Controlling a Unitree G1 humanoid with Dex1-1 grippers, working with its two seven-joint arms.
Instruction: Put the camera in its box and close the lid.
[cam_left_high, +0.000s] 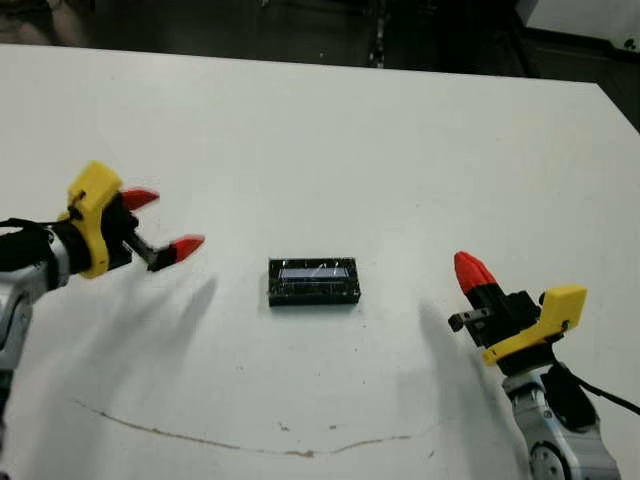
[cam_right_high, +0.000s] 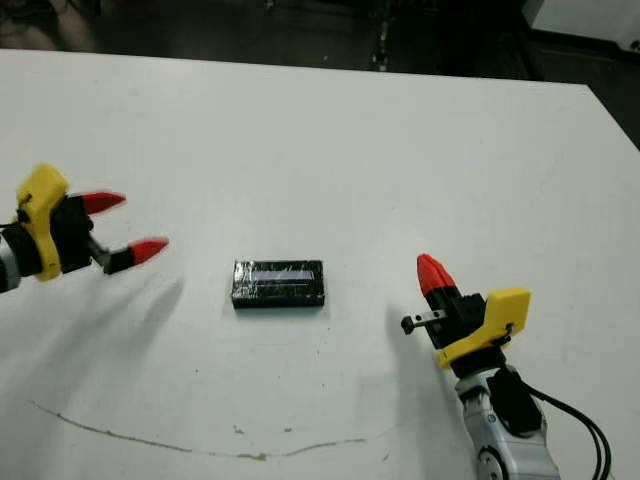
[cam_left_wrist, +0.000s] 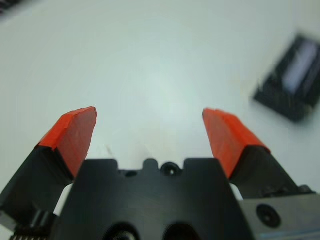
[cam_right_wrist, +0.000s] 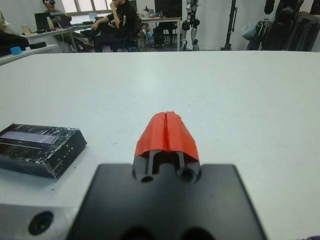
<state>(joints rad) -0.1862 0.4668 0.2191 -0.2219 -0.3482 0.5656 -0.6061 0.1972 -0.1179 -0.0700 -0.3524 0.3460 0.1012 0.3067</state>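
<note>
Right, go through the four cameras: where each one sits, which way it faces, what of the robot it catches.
Left eye view: on the head, facing forward and down at the white table; closed box in the middle, left tool and right tool at the sides.
Right eye view: same scene, beside it.
Left wrist view: along its own spread fingers, box off to one side.
Right wrist view: along its own closed fingers across the table, people beyond.
All four share the box.
</note>
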